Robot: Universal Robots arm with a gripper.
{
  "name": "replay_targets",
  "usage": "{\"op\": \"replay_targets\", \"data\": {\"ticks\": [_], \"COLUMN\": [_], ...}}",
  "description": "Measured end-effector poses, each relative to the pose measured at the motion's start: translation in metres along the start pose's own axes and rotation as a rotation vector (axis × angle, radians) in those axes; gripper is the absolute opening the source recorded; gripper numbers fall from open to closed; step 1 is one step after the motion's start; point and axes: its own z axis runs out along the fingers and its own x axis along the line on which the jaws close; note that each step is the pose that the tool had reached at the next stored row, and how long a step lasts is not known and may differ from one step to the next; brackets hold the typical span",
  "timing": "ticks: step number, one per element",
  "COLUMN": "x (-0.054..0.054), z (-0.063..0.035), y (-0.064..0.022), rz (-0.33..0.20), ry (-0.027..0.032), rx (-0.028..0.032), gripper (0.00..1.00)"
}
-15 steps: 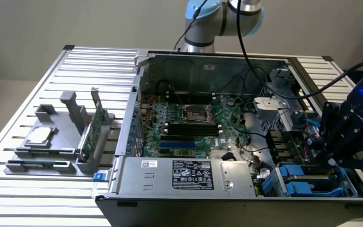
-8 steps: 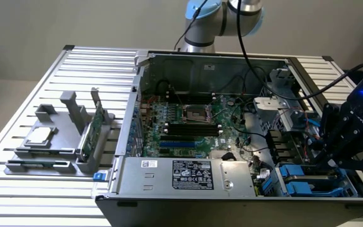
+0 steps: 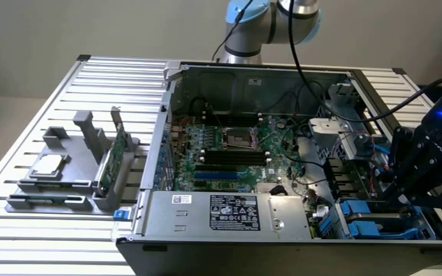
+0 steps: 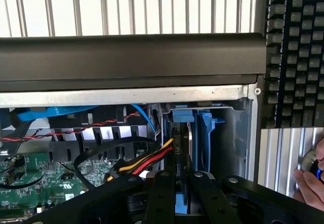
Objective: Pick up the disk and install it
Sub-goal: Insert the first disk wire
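The disk (image 4: pixel 183 142) stands on edge in the drive bay at the corner of the open computer case (image 3: pixel 282 244), and its bright blue carrier frame (image 4: pixel 204 130) shows along one side. My gripper (image 4: pixel 181 199) reaches down over it, a black finger (image 4: pixel 161 198) on each side, shut on the disk. In the exterior view my gripper (image 3: pixel 407 198) hangs over the blue drive bay (image 3: pixel 363 211) at the case's lower right. The black wrist with its blue light is up and to the right of the disk there.
The motherboard (image 3: pixel 229 149) and power supply (image 3: pixel 229 213) fill the case. Red and yellow cables (image 4: pixel 147 161) run close beside the bay. A grey stand holds a green card (image 3: pixel 110 161) and a processor chip (image 3: pixel 48 165) at the exterior view's left. A keyboard (image 4: pixel 293 52) and a person's hand (image 4: pixel 309 181) lie beyond the case wall.
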Motion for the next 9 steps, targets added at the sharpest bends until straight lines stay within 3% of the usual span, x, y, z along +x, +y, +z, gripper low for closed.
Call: {"op": "replay_targets", "data": {"ticks": [9], "x": [-0.0001], "z": [0.0012], "y": [0.0012], "rz": [0.003], "ry": [-0.0002], "rx": [0.0017], "gripper": [0.16]}}
